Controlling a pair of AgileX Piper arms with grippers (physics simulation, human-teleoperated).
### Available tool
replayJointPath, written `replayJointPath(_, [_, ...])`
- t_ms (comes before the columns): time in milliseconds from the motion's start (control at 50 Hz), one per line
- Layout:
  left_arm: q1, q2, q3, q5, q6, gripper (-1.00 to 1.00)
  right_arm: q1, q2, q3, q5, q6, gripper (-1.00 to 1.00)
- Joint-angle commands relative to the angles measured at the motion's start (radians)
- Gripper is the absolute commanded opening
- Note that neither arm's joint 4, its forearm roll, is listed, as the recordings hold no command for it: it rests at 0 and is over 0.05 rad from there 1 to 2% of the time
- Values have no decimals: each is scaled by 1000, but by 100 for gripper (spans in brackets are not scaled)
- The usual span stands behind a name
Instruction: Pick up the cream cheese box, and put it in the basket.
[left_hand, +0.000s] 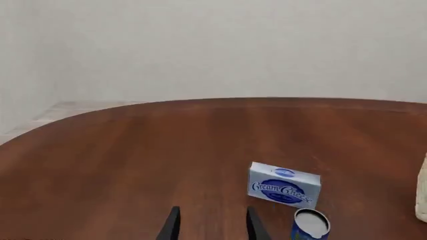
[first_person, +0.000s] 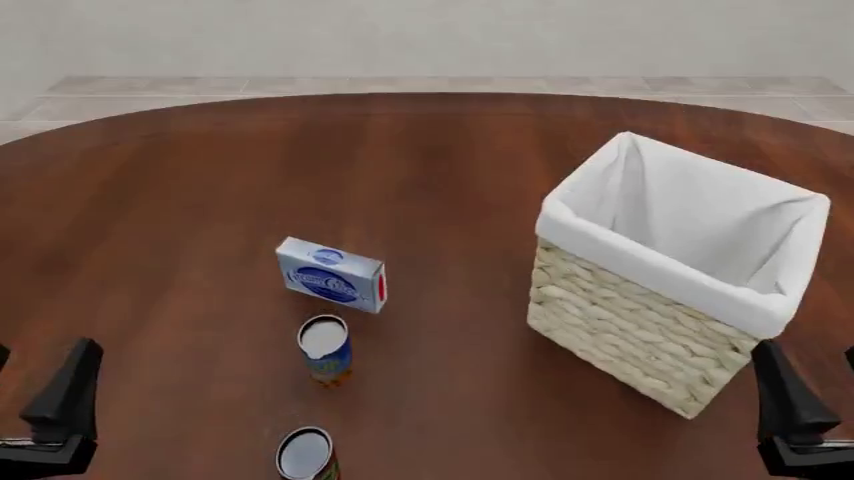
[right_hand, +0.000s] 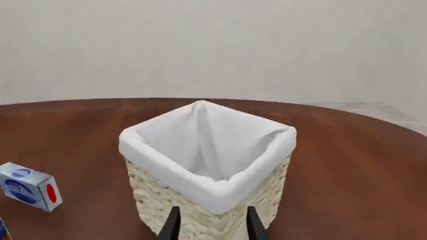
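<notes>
The cream cheese box (first_person: 331, 275) stands on edge left of the table's middle, blue oval logo facing me and its red end to the right; it also shows as the box (left_hand: 285, 184) and the box (right_hand: 30, 186). The wicker basket (first_person: 627, 330) with its white liner stands at the right, seen close up as the basket (right_hand: 150, 197). My left gripper (left_hand: 213, 227) is open and holds nothing, short of the box and to its left. My right gripper (right_hand: 212, 226) is open just in front of the basket's near wall. Both grippers sit low at the front corners.
A blue can (first_person: 324, 348) stands just in front of the box, seen too as the can (left_hand: 310, 224). A second can (first_person: 306, 455) stands nearer the front edge. The round brown table (first_person: 174, 200) spreads wide behind and left of the box.
</notes>
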Motion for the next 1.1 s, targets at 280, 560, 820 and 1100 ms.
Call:
replayJointPath(280, [3, 166, 0, -135, -11, 100, 4, -1, -9, 10, 13, 100])
replayJointPath(560, [3, 170, 0, -143, -9, 100, 13, -1, -12, 13, 14, 100])
replayJointPath(820, [-2, 150, 0, -126, -12, 100, 28, -1, -32, 39, 6, 100])
replayJointPath(1100, [-10, 138, 0, -113, -13, 100, 94, -1, -71, 77, -15, 100])
